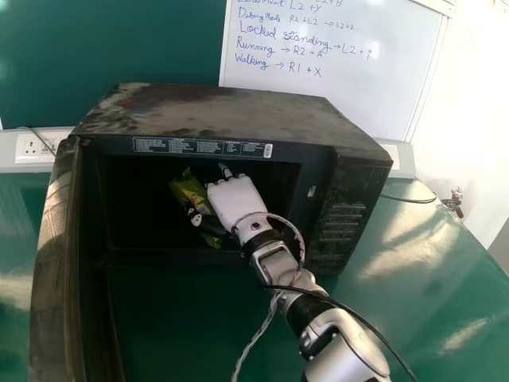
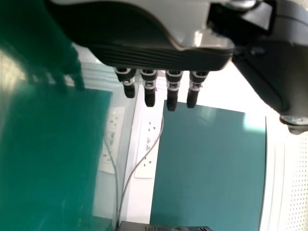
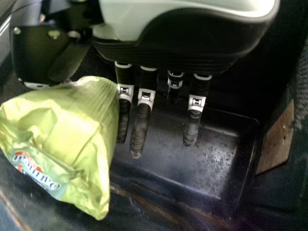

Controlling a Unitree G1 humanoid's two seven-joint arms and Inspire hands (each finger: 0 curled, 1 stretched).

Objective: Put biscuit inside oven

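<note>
Head view shows the right robot hand [image 1: 237,200] inside the mouth of the oven [image 1: 215,107], palm turned away from the camera. Beside it, toward the left of the cavity, is the biscuit packet [image 1: 188,193], tilted, with the thumb [image 1: 196,218] lying across part of it. In the right wrist view, the right robot hand [image 3: 140,110] has its fingers straight and a little spread; the packet sits between them and the thumb, its edge up against the nearest finger. Whether the packet rests on the oven's floor cannot be told.

The oven stands on the green surface [image 1: 433,247], its door [image 1: 49,270] swung open on the left. Behind are a whiteboard [image 1: 350,83] and a wall socket [image 1: 33,148]. In the left wrist view, the left robot hand [image 2: 172,95] has straight fingers.
</note>
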